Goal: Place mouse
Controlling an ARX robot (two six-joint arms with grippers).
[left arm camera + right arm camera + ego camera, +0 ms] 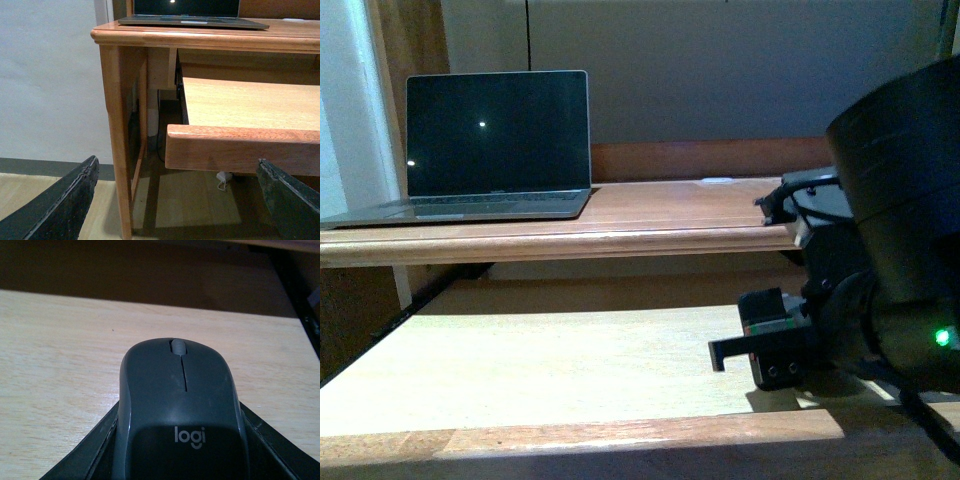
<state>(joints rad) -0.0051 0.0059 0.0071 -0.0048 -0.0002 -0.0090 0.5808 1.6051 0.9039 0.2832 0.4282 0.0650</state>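
The dark grey mouse (180,410) with a scroll wheel and a "logi" mark sits between my right gripper's black fingers (95,452). My right gripper (182,445) is shut on it, just above the pale pull-out shelf (60,355). In the front view my right gripper (735,350) is low over the shelf's right part (540,380); the mouse is hidden there. My left gripper (175,200) is open and empty, low in front of the shelf's front edge (240,150), near the desk leg (117,140). It is not in the front view.
An open laptop (498,140) with a dark screen stands on the upper desk top (670,220) at the left; it also shows in the left wrist view (190,15). A small white thing (717,181) lies at the back. A white wall (45,80) is left of the desk.
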